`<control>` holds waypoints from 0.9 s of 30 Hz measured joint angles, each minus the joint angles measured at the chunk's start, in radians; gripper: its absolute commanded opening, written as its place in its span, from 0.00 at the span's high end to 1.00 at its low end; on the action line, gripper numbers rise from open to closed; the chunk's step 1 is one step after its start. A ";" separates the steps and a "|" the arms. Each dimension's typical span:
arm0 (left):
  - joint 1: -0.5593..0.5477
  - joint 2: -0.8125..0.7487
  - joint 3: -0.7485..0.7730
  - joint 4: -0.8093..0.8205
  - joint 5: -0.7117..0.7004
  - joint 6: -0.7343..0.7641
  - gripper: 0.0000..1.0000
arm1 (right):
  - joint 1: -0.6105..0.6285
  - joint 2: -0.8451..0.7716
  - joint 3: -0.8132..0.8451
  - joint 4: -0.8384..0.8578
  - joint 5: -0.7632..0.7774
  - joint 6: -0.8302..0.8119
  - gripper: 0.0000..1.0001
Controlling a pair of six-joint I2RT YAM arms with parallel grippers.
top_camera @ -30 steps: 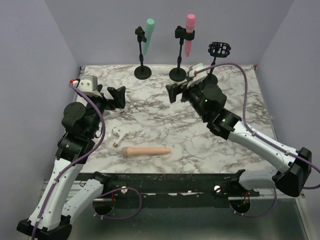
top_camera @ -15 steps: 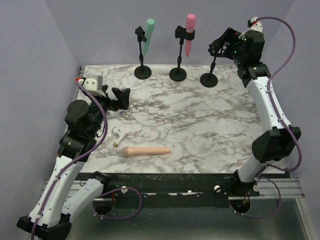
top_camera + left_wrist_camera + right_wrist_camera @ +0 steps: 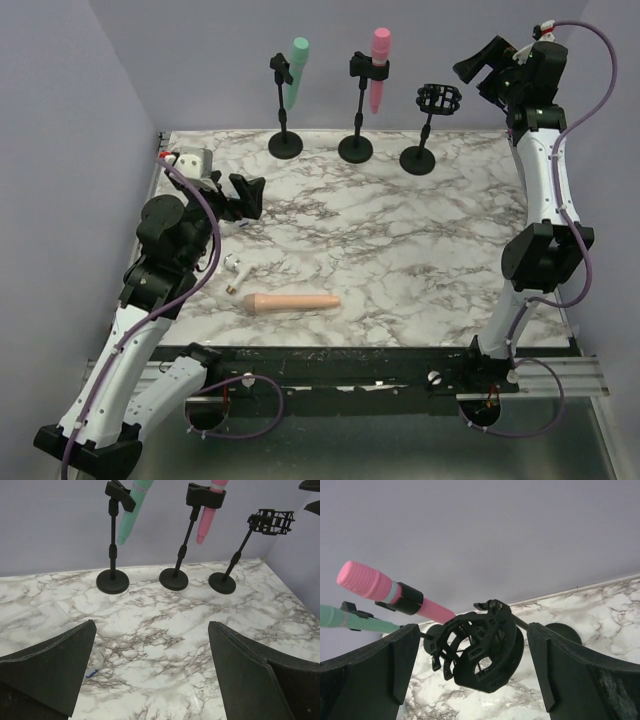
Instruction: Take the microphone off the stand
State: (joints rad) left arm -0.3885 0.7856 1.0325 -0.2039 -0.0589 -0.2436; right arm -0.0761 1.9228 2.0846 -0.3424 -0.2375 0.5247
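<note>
Lavender walls [image 3: 200, 50] close round a marble-veined table [image 3: 400, 270] where a peach microphone [image 3: 295, 302] lies flat, while the left pincer [image 3: 247, 196] and right pincer [image 3: 480, 62] gape empty.

No lettering, label, brand or number can be read on anything here.

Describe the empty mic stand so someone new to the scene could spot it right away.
Three black stands line the far edge of the marble table, by the wall. The empty stand is the rightmost. Its neighbours clip a green microphone and a pink microphone; this one carries only a bare black cage.
</note>
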 measured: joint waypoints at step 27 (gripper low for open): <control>0.000 0.135 0.000 -0.008 0.023 0.000 0.01 | -0.080 0.324 0.131 0.264 -0.411 0.296 0.10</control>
State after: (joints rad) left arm -0.3885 0.9203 1.0328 -0.2115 -0.0364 -0.2440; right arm -0.1562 2.2471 2.2158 -0.0788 -0.6483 0.8204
